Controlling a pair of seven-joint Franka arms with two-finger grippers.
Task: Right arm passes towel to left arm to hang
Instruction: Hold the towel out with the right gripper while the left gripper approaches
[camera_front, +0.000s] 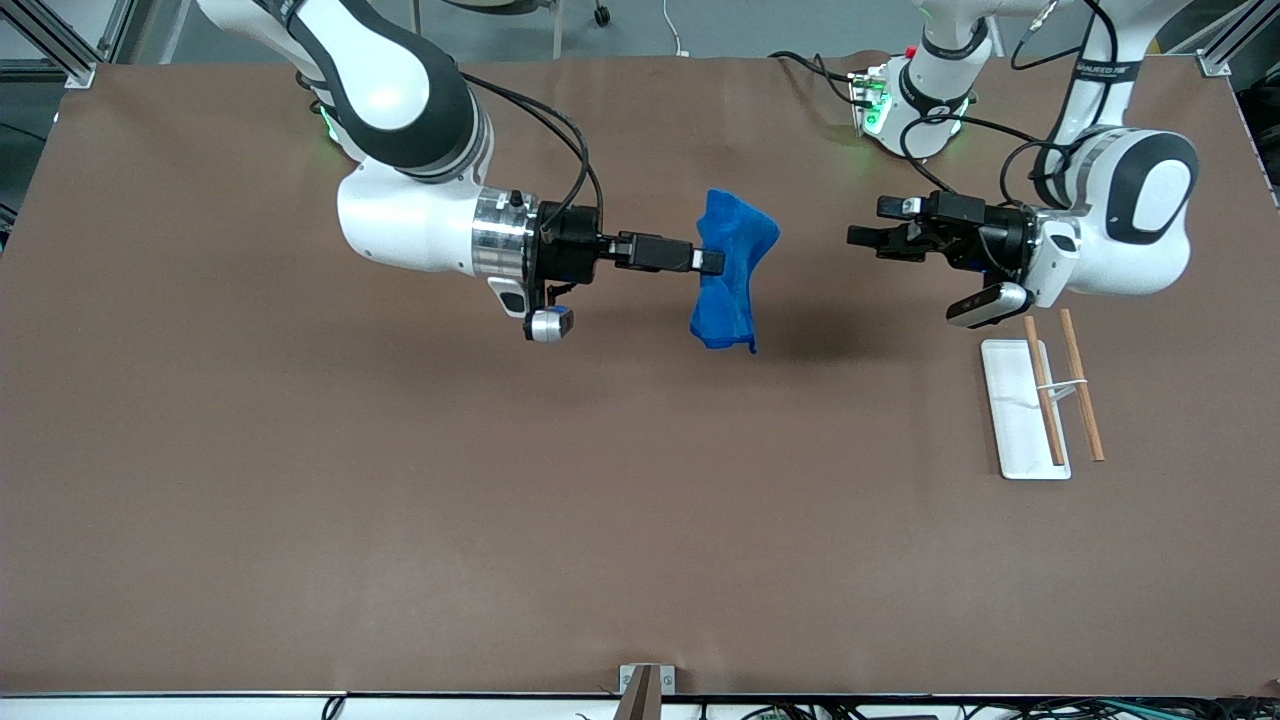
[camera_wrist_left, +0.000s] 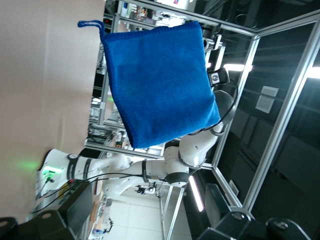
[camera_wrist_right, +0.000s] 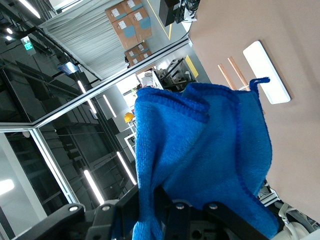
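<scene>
Brown table (camera_front: 300, 480) underneath. Blue towel (camera_front: 732, 270) hanging above its middle, pinched in the closed right gripper (camera_front: 712, 262). Left gripper (camera_front: 862, 238) open, facing the towel, apart from it. White rack (camera_front: 1022, 408) with wooden rods near the left arm's end.

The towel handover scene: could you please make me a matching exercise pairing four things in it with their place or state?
Things:
1. towel
2. right gripper
3. left gripper
4. white rack with two wooden rods

Places or states:
A. open, in the air, facing the cloth, apart from it
B. on the table, toward the left arm's end
C. hanging in the air over the table
D. shut on the cloth

Pairs: 1-C, 2-D, 3-A, 4-B
</scene>
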